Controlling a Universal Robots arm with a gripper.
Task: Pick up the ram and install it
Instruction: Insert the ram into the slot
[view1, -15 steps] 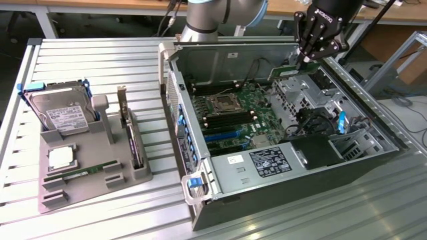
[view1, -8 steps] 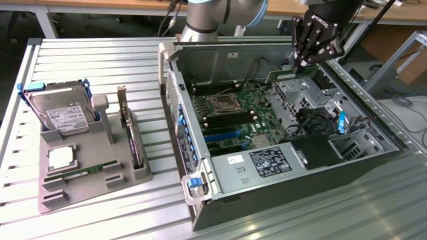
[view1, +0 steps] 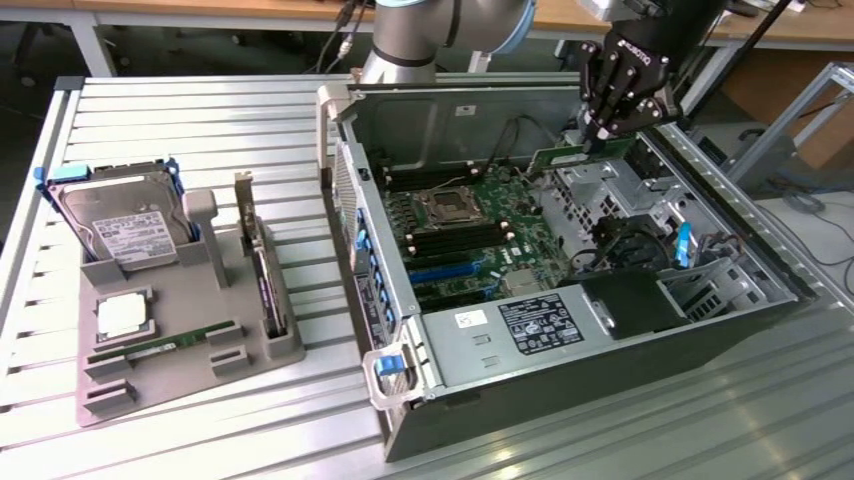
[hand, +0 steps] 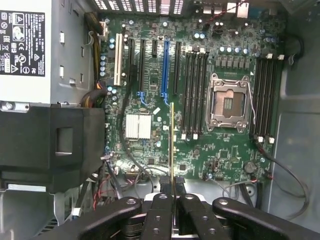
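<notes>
My black gripper (view1: 597, 128) hangs over the far side of the open computer case (view1: 441, 370), shut on the ram (view1: 566, 157), a thin green stick held on edge above the motherboard (view1: 470, 228). In the wrist view the ram (hand: 172, 145) shows edge-on as a narrow line running out from between the gripper (hand: 173, 194) fingers (hand: 161, 206). It hovers over the board beside the black memory slots (hand: 195, 90), apart from them. The CPU socket (hand: 227, 102) lies just past those slots, with a second bank of slots (hand: 265, 95) beyond it.
A grey parts tray (view1: 200, 375) on the exterior view's left holds a silver hard drive (view1: 127, 225), a dark expansion card on edge (view1: 263, 275), a CPU (view1: 120, 316) and another green stick (view1: 167, 348). The case holds a power supply (hand: 25, 50), a black shroud (hand: 50, 145) and loose cables (hand: 285, 170).
</notes>
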